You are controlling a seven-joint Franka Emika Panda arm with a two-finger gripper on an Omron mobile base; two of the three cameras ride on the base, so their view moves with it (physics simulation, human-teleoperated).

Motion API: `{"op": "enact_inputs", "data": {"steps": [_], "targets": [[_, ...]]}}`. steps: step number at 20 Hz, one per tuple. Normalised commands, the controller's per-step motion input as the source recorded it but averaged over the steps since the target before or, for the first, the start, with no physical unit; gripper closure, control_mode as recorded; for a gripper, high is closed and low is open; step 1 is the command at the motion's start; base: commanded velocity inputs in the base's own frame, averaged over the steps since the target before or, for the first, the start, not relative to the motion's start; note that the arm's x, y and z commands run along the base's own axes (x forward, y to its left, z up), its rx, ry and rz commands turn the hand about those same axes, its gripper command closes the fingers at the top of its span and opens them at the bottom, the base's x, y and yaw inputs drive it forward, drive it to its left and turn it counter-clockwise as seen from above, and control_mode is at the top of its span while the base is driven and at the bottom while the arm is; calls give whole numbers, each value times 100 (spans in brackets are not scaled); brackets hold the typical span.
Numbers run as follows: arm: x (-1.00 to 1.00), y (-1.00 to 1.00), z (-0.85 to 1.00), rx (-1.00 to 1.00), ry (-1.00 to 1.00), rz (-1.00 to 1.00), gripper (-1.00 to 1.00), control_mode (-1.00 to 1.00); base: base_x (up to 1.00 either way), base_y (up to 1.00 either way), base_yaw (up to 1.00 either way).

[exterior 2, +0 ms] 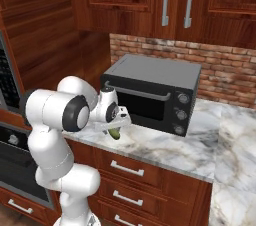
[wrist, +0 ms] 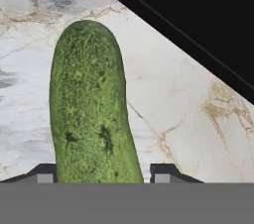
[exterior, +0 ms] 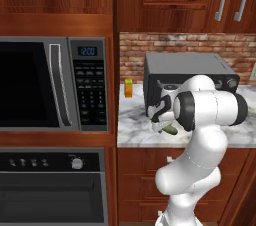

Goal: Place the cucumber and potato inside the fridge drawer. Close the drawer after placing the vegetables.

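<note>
Green bumpy cucumber [wrist: 92, 104] lies on marble counter [wrist: 188, 134] before black toaster oven [exterior 2: 150, 90]. Gripper [wrist: 101, 177] jaws flank near end; clamped or not, cannot tell. Likely light, stiff, slightly slick; grip mid-body across width.

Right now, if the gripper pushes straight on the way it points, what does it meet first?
The cucumber: it already lies between the fingertips of the gripper, running out along the line. Under it is the marble counter, probably next; depth is unclear.
</note>
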Motion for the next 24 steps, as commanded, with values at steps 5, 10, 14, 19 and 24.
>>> {"op": "enact_inputs", "data": {"steps": [5,10,14,19,24], "targets": [[-62,-3,-9,5,-2,1,100,-100,0,0,0],[-100,-9,54,7,-12,0,100,-100,0,0,0],[-73,-2,100,2,-12,0,100,-100,0,0,0],[-68,15,100,2,-12,-4,100,-100,0,0,0],[-80,35,75,1,-9,-9,100,-100,0,0,0]]}}
